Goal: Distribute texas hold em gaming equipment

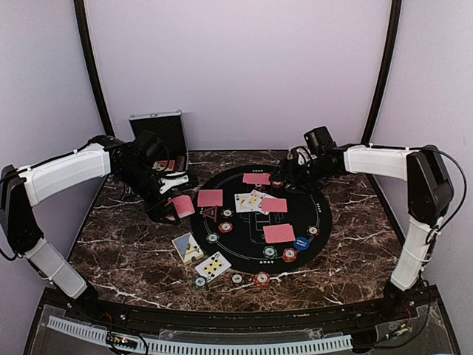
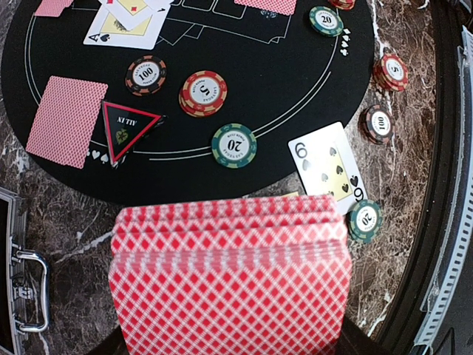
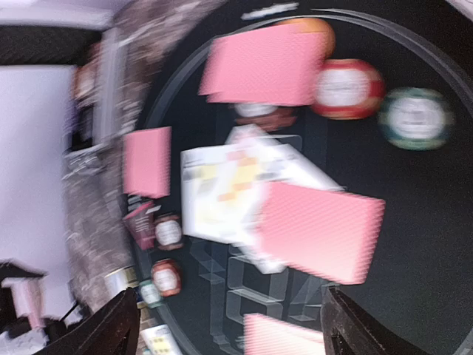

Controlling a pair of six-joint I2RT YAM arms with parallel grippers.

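- Clamping a fanned deck of red-backed cards, the left gripper hangs over the marble table just off the left edge of the round black mat; its fingers are clenched on the deck, which hides them in the wrist view.
- The right gripper hovers over the far side of the mat; its fingers stand wide apart with nothing between them. That wrist picture is blurred, but the gap is plain.
- Four face-down cards lie singly on the mat: a far card, a left card, a middle card and a near-right card; a small overlapping group of face-up cards sits among them.
- The triangle marker lies flat on the mat, just beside the left card.
- Chips near it on the mat: a dark chip marked 100; red chips marked 5, stacked; a green chip marked 20; a blue chip lies near the mat's right rim.
- Off the mat, on the marble, a six of spades lies face up with a second green chip just beside its corner; a card box lies to its left.
- A silver case stands open at the far left, behind the left arm.
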